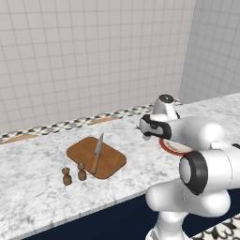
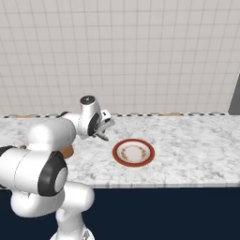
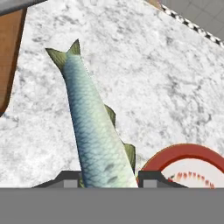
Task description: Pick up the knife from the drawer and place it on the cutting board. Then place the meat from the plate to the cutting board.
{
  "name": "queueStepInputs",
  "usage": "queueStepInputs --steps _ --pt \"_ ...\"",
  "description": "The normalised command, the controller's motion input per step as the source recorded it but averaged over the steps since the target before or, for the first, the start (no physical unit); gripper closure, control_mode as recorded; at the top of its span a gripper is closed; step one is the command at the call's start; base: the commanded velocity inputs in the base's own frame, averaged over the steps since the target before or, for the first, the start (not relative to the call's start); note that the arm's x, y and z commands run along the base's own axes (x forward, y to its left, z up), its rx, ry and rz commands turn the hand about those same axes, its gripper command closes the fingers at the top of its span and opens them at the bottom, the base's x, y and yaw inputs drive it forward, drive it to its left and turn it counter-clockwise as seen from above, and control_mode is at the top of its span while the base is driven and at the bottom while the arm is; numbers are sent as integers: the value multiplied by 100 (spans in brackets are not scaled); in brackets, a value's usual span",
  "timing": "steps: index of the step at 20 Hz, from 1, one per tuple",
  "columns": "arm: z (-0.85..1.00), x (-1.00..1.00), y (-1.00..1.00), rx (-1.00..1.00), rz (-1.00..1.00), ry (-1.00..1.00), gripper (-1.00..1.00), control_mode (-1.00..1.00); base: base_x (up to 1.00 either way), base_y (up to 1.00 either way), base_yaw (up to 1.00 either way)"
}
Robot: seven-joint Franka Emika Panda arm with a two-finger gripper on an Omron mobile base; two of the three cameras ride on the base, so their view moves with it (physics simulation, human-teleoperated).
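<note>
Inspecting progress, we find the knife (image 1: 97,153) already lying on the board (image 1: 111,161). The gripper (image 3: 109,180) is clenched on the fish (image 3: 92,131), carried above the counter (image 2: 197,140) between plate (image 2: 133,153) and board; only setting it down remains.

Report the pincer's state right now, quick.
Pincer: shut on the fish, held above the counter between the plate and the cutting board.

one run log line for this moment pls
knife: on cutting board | gripper: shut on fish, lifted | plate: empty
</note>
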Motion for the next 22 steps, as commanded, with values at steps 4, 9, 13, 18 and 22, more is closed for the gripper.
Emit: queueStepInputs --steps 4,9,13,18,22 --pt "12 0 100 -5 16 1 100 -100 0 0 0" --pt "0 -22 100 -6 14 5 100 -100 0 0 0" --pt "0 -18 100 -5 13 7 100 -100 0 0 0" --pt "-3 0 91 -1 9 8 100 -100 0 0 0" --pt "-17 0 47 0 0 1 100 -100 0 0 0"
